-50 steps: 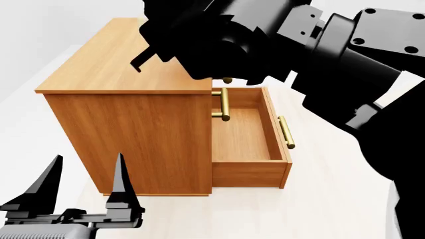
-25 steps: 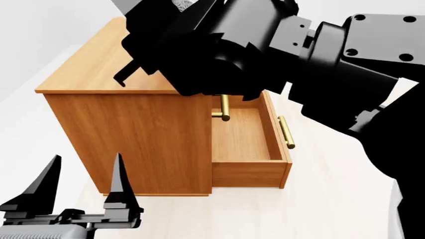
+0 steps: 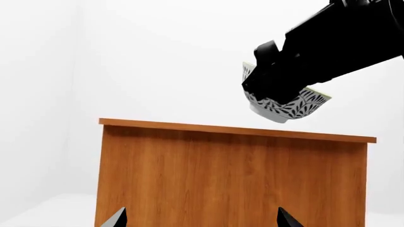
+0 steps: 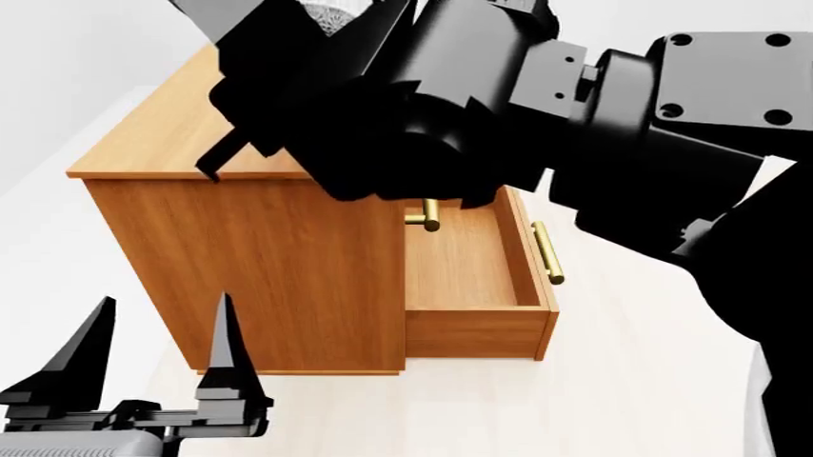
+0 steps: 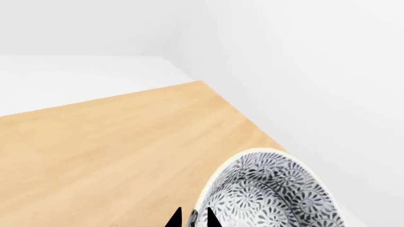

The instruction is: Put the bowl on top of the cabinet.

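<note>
The bowl [image 5: 277, 194], white with a dark leaf pattern, hangs tilted in the air above the cabinet's flat top [image 5: 113, 156]. My right gripper [image 5: 192, 217] is shut on its rim, one finger inside and one outside. In the left wrist view the bowl [image 3: 287, 106] sits a short way above the cabinet [image 3: 233, 179], not touching it. In the head view my right arm [image 4: 420, 105] covers much of the orange-brown cabinet [image 4: 242, 257], and only a sliver of the bowl [image 4: 333, 13] shows. My left gripper [image 4: 166, 314] is open and low, in front of the cabinet's side.
The lowest drawer [image 4: 464, 262] stands pulled out to the right, empty, with a brass bar handle [image 4: 547, 252] on its front. Pale floor [image 4: 635, 381] surrounds the cabinet. A white wall [image 3: 158, 56] stands behind it.
My right arm has carried the bowl leftwards and further over the cabinet top. My left gripper has stayed where it was, still open.
</note>
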You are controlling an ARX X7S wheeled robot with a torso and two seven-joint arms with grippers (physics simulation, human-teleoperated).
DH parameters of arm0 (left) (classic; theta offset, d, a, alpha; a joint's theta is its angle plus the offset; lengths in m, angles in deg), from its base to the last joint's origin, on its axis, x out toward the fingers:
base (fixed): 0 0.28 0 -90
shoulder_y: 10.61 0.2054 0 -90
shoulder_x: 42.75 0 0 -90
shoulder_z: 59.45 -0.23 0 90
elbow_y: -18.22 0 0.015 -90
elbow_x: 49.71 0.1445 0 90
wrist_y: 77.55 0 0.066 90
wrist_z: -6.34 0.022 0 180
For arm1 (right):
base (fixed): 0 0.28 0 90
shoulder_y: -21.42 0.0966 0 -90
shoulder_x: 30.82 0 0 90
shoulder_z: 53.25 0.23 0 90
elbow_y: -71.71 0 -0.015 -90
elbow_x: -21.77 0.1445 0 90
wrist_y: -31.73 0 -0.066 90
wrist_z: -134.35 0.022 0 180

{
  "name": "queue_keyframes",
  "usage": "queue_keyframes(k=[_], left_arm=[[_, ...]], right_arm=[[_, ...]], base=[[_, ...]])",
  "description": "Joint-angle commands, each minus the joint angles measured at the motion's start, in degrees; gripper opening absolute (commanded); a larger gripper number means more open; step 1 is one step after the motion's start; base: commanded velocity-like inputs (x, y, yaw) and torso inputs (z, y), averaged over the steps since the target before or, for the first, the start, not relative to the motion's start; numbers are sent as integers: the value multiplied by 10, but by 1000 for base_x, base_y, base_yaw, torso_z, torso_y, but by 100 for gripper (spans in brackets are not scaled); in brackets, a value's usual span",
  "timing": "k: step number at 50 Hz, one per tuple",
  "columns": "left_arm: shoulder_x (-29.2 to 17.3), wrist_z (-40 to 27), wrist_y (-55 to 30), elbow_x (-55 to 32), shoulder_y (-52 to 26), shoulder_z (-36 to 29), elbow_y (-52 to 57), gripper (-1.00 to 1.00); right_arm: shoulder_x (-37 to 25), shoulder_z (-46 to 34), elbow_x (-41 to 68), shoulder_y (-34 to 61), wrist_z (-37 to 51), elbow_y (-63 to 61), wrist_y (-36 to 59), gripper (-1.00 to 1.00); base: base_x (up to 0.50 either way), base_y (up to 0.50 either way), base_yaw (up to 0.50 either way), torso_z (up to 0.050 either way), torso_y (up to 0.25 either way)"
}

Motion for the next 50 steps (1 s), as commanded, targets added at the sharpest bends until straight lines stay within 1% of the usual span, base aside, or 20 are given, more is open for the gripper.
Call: queue_keyframes(k=[1,16,33,34,50], left_arm=[[-2,-1,0,0,1,-1,2,100],[-4,-3,1,-4,-1,-1,3,100],[-5,-4,3,-3,1,-3,2,100],[-5,-4,4,-3,0,-3,2,100],[-6,-5,4,-4,0,-6,3,100]], right_arm=[[0,2,-12,3,2,-10,2,-100],[0,1,9,15,8,-30,-4,-100],[0,1,0,13,12,-23,1,-100],[0,1,-3,12,12,-22,3,100],[0,2,-2,16,13,-23,4,100]], base=[[0,0,0,0,0],[0,0,0,0,1],[0,0,0,0,0],[0,0,0,0,0],[0,0,0,0,0]])
